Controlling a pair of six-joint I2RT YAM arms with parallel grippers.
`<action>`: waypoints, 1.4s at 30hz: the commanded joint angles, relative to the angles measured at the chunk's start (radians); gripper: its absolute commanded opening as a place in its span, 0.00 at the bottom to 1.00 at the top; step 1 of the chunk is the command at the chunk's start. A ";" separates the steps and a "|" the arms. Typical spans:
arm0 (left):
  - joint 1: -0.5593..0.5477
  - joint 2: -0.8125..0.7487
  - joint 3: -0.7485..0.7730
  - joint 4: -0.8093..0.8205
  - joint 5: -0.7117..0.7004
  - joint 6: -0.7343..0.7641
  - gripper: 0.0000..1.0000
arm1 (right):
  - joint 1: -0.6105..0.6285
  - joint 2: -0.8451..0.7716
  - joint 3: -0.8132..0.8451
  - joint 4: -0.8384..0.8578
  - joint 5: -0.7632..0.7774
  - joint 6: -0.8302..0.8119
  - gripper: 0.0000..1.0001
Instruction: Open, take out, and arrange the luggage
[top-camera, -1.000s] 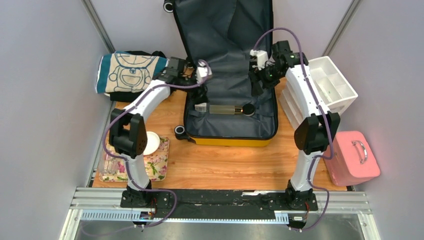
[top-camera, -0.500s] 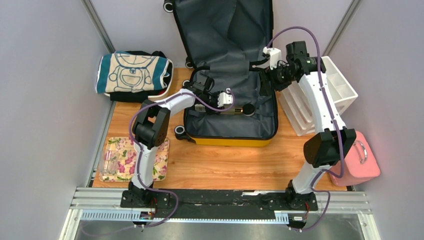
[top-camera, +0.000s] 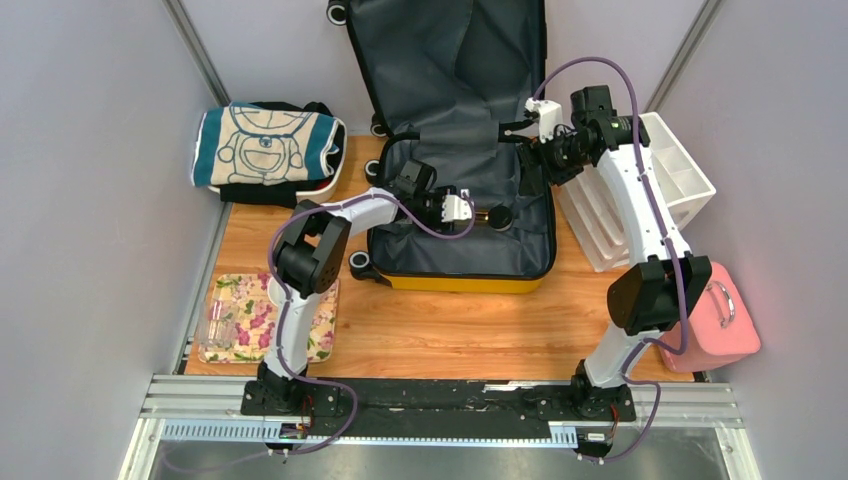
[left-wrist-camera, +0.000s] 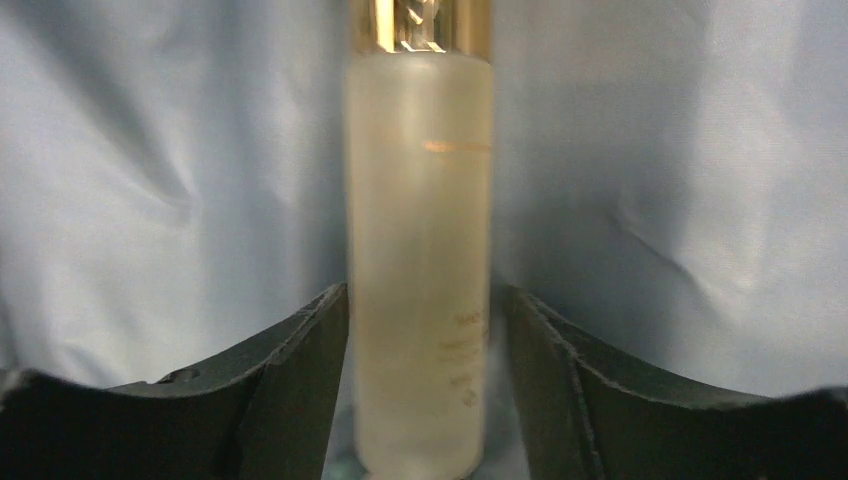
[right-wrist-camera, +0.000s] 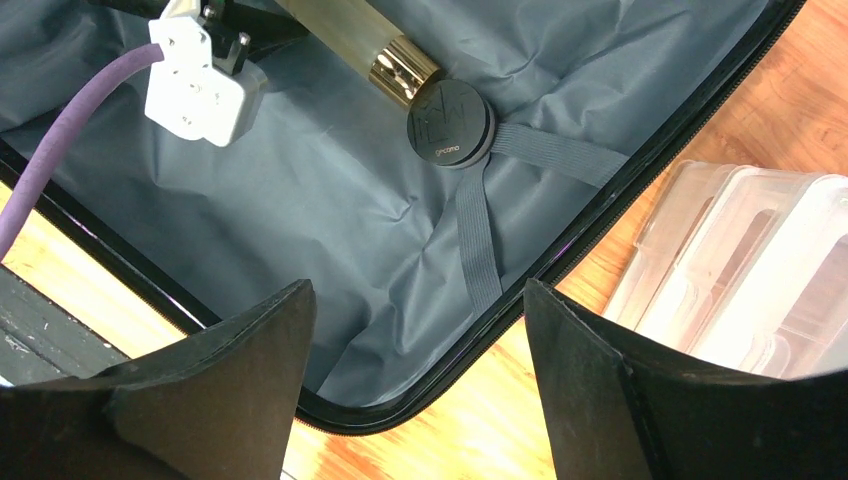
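Bottle (right-wrist-camera: 345, 30), buckle (right-wrist-camera: 450, 125) across luggage (right-wrist-camera: 350, 230) floor

A light wooden table (top-camera: 450, 320) fills the middle of the top view. The open luggage (top-camera: 455, 255) lies at its upper centre, and a folded teal-and-cream cartoon-print cloth (top-camera: 265, 145) on dark fabric lies at upper left. A floral tray (top-camera: 245, 300) sits at lower left. At right a white compartment organiser (top-camera: 690, 205) stands just beside clear plastic containers (top-camera: 590, 225), with a pink case (top-camera: 715, 320) at the lower-right edge.

Top view looks down; 2 close wrist views share the luggage (right-wrist-camera: 400, 260) and bottle (left-wrist-camera: 418, 250).
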 joint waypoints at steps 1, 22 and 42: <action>-0.009 0.055 -0.026 0.010 -0.006 0.027 0.71 | -0.003 -0.025 0.010 0.025 -0.002 0.015 0.80; 0.032 -0.123 -0.072 0.145 0.082 -0.324 0.00 | -0.064 -0.019 -0.017 0.131 -0.178 0.204 0.82; 0.213 -0.423 -0.439 0.892 0.310 -1.297 0.00 | -0.038 0.039 -0.108 0.655 -0.309 0.949 0.85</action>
